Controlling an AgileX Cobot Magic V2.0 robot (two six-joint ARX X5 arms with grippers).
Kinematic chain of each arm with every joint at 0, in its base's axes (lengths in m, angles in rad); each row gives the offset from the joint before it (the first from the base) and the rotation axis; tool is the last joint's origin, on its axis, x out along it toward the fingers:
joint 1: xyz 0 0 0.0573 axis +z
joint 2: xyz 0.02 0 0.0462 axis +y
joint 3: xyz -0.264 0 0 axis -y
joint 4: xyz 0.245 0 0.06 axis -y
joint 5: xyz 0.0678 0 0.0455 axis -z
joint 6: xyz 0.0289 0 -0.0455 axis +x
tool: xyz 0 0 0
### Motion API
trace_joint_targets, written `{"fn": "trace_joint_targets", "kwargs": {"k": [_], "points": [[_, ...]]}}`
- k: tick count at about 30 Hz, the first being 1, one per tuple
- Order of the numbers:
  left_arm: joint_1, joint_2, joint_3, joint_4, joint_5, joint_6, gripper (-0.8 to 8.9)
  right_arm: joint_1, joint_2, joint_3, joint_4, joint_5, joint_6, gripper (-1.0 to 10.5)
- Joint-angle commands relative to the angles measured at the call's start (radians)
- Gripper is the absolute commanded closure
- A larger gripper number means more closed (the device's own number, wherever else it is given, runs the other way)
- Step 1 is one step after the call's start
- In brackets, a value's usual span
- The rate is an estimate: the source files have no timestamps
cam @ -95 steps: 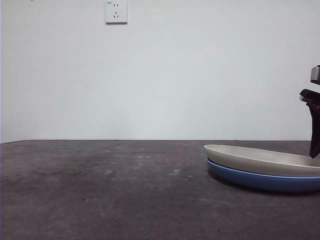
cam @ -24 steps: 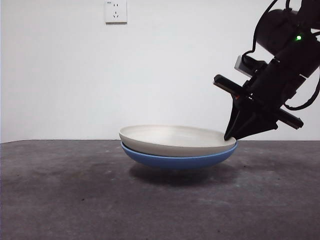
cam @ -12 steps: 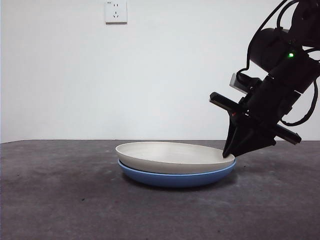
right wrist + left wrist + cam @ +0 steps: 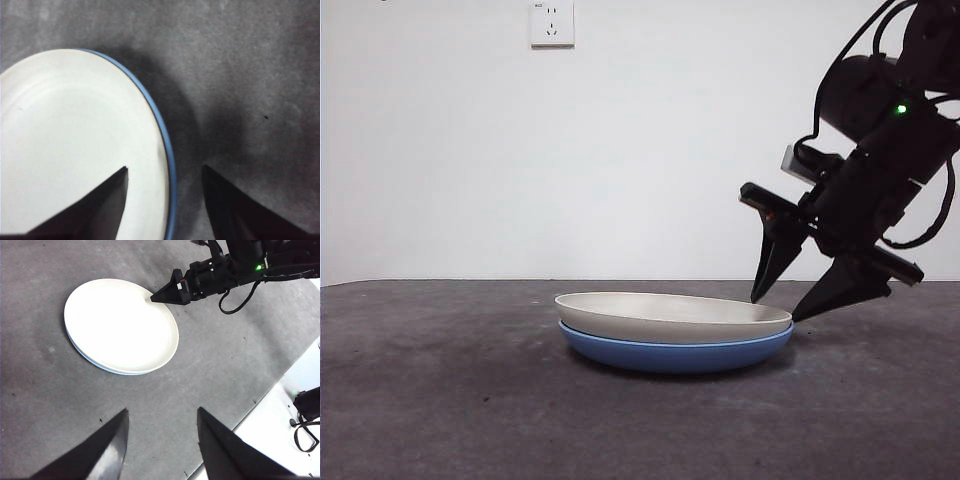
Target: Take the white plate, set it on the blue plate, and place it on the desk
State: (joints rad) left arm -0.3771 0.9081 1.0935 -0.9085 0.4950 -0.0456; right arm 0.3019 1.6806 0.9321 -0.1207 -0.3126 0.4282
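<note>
Stacked on the counter (image 4: 440,400), the white plate (image 4: 670,312) sits in the blue plate (image 4: 670,352) as the right pincer (image 4: 788,297), jaws apart, straddles their stiff, likely slippery, breakable rims; left pincer (image 4: 160,440) waits open.

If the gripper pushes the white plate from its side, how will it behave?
The white plate probably slides rather than tips: it is shallow, though tilted in the blue plate. It looks rigid, so no bending. The smooth blue rim may let it shift off-centre, or both may move together on the desk.

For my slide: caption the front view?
Right hand open beside white plate stacked on blue plate on desk.
</note>
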Motion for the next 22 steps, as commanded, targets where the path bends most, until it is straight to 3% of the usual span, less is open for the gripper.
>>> {"fn": "trace_joint_targets", "kwargs": {"k": [1, 5, 9, 16, 22], "points": [[-0.004, 0.006, 0.010, 0.008, 0.003, 0.005, 5.96, 0.001, -0.046, 0.018, 0.006, 0.004, 0.013, 7.0], [-0.004, 0.006, 0.010, 0.009, 0.003, 0.005, 5.96, -0.002, -0.150, 0.018, -0.031, 0.007, -0.010, 7.0], [-0.004, 0.006, 0.010, 0.009, 0.003, 0.005, 5.96, 0.004, -0.283, 0.018, -0.133, -0.018, -0.080, 7.0], [-0.004, 0.006, 0.010, 0.012, 0.003, 0.005, 5.96, 0.061, -0.543, 0.018, -0.439, -0.084, -0.231, 7.0], [-0.004, 0.006, 0.010, 0.011, 0.003, 0.005, 5.96, 0.123, -0.688, 0.018, -0.677, -0.084, -0.276, 7.0]]}}
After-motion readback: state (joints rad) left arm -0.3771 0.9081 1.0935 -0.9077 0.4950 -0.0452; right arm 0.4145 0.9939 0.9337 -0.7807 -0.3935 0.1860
